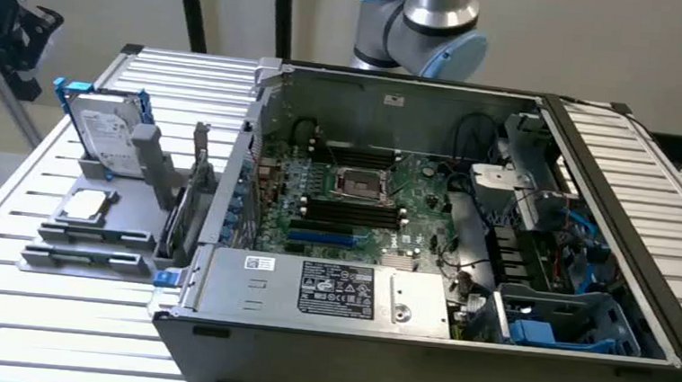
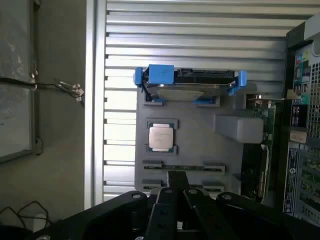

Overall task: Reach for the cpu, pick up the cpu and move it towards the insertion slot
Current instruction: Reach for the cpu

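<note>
Fingers (image 2: pixel 170 205) drawn close together, nothing held. Hanging over the edge of the grey fixture (image 2: pixel 200 150) farthest from the hard drive (image 2: pixel 190 82), well apart from the cpu (image 2: pixel 161 136).

Cpu flat, silvery face up, seated in a square recess of the fixture, near the upright hard drive with its blue rails. Exterior view: cpu (image 1: pixel 85 205) toward the exterior view's left, outside the open computer case (image 1: pixel 427 341), fixture and case both on the slatted metal surface (image 1: pixel 20 313). Insertion slot (image 1: pixel 359 183) on the green motherboard inside the case, dark centre showing, well apart from the cpu.

Handling, as a judgement: light, thin, rigid. Metal top likely slick, underside likely delicate, so no pressing on the faces. Best taken by two opposite edges with a gentle squeeze, kept level. Corner lips of the recess appear to leave the mid-edges free for such a pinch. Present finger gap looks too narrow to span the chip.
</note>
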{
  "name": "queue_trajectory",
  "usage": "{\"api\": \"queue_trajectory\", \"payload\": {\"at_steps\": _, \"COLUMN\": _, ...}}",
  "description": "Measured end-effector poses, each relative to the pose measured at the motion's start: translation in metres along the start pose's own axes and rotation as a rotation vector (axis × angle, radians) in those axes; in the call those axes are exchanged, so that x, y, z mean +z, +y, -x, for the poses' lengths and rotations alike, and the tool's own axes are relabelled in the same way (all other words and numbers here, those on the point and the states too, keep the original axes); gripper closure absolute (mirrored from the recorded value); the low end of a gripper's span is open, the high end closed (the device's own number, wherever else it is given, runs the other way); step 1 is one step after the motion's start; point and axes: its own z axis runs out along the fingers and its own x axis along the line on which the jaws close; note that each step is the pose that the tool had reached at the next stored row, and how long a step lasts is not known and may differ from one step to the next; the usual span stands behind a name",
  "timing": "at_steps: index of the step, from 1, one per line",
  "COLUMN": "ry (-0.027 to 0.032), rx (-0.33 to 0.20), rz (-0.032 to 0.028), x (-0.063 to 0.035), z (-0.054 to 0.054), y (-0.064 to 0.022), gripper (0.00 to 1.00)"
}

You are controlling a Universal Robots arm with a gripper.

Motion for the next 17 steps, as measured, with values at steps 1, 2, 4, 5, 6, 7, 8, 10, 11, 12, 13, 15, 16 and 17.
{"api": "queue_trajectory", "payload": {"at_steps": 1, "ry": 0.0000, "rx": 0.000, "rz": 0.0000, "x": 0.0000, "z": 0.0000, "y": 0.0000, "gripper": 0.89}}
{"api": "queue_trajectory", "payload": {"at_steps": 2, "ry": 0.0000, "rx": 0.000, "rz": 0.0000, "x": 0.0000, "z": 0.0000, "y": 0.0000, "gripper": 0.89}}
{"api": "queue_trajectory", "payload": {"at_steps": 4, "ry": 0.0000, "rx": 0.000, "rz": 0.0000, "x": 0.0000, "z": 0.0000, "y": 0.0000, "gripper": 0.89}}
{"api": "queue_trajectory", "payload": {"at_steps": 5, "ry": 0.0001, "rx": 0.000, "rz": 0.0000, "x": 0.0000, "z": 0.0000, "y": 0.0000, "gripper": 0.89}}
{"api": "queue_trajectory", "payload": {"at_steps": 6, "ry": 0.0000, "rx": 0.000, "rz": 0.0000, "x": 0.0000, "z": 0.0000, "y": 0.0000, "gripper": 0.89}}
{"api": "queue_trajectory", "payload": {"at_steps": 7, "ry": 0.0001, "rx": 0.000, "rz": 0.0000, "x": 0.0000, "z": 0.0000, "y": 0.0000, "gripper": 0.89}}
{"api": "queue_trajectory", "payload": {"at_steps": 8, "ry": 0.0001, "rx": 0.000, "rz": 0.0000, "x": 0.0000, "z": 0.0000, "y": 0.0000, "gripper": 0.89}}
{"api": "queue_trajectory", "payload": {"at_steps": 10, "ry": 0.0000, "rx": 0.000, "rz": 0.0000, "x": 0.0000, "z": 0.0000, "y": 0.0000, "gripper": 0.89}}
{"api": "queue_trajectory", "payload": {"at_steps": 11, "ry": 0.0001, "rx": 0.000, "rz": 0.0000, "x": 0.0000, "z": 0.0000, "y": 0.0000, "gripper": 0.89}}
{"api": "queue_trajectory", "payload": {"at_steps": 12, "ry": 0.0000, "rx": 0.000, "rz": 0.0000, "x": 0.0000, "z": 0.0000, "y": 0.0000, "gripper": 0.89}}
{"api": "queue_trajectory", "payload": {"at_steps": 13, "ry": 0.0002, "rx": 0.000, "rz": -0.0001, "x": 0.0001, "z": 0.0000, "y": 0.0000, "gripper": 0.89}}
{"api": "queue_trajectory", "payload": {"at_steps": 15, "ry": 0.0003, "rx": 0.000, "rz": -0.0002, "x": 0.0021, "z": 0.0000, "y": 0.0002, "gripper": 0.89}}
{"api": "queue_trajectory", "payload": {"at_steps": 16, "ry": 0.0002, "rx": 0.000, "rz": -0.0001, "x": 0.0039, "z": -0.0001, "y": 0.0010, "gripper": 0.89}}
{"api": "queue_trajectory", "payload": {"at_steps": 17, "ry": -0.0001, "rx": 0.000, "rz": 0.0000, "x": 0.0059, "z": -0.0003, "y": 0.0024, "gripper": 0.89}}
